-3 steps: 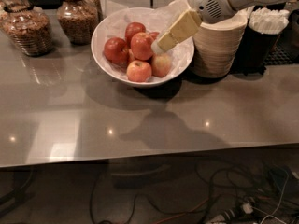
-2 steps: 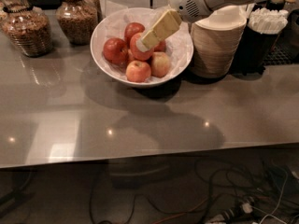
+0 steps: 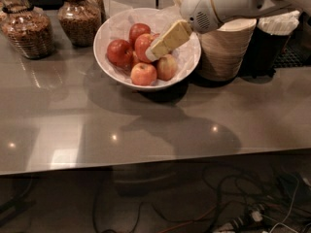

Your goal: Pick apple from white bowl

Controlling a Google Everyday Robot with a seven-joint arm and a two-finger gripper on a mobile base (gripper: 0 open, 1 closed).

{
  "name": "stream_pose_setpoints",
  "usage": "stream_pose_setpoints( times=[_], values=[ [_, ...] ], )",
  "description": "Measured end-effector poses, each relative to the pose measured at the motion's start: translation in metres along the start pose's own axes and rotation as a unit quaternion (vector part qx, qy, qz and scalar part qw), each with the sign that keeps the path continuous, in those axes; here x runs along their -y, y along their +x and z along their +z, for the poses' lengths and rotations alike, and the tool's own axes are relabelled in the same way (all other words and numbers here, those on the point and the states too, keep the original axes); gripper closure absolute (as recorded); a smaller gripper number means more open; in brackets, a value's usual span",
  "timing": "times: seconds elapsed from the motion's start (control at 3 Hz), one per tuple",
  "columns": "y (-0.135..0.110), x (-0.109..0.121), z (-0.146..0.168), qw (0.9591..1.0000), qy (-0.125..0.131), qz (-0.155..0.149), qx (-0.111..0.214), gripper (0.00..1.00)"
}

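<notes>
The white bowl (image 3: 103,52) stands on the grey table at the back centre, lined with crinkled white paper. It holds several red apples. One yellow-red apple (image 3: 144,74) lies at the bowl's front, and a red apple (image 3: 142,44) lies in the middle. My gripper (image 3: 151,55) reaches down from the upper right into the bowl. Its cream-coloured tip rests at the right side of the middle red apple, just above a paler apple (image 3: 167,68). The white arm housing (image 3: 218,4) sits above the bowl's right rim.
A stack of beige paper bowls (image 3: 224,52) stands right beside the white bowl. Two glass jars of brown food (image 3: 27,32) (image 3: 79,17) stand at the back left. A dark container with white paper (image 3: 278,33) is at the far right. The table's front edge (image 3: 146,166) has cables below it.
My gripper has moved left and slightly down, from the bowl's right rim to the middle red apple. The apples and the bowl have not moved.
</notes>
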State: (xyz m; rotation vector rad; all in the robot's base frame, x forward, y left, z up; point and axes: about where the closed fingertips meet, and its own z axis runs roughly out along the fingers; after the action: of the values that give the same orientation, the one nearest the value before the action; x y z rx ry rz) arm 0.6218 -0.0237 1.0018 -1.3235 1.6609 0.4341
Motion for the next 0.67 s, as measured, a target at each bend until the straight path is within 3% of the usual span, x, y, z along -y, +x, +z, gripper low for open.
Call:
stream_pose_setpoints(
  times=[0.67],
  values=[
    [0.036, 0.004, 0.024, 0.9994, 0.014, 0.027, 0.019, 0.00]
  ],
)
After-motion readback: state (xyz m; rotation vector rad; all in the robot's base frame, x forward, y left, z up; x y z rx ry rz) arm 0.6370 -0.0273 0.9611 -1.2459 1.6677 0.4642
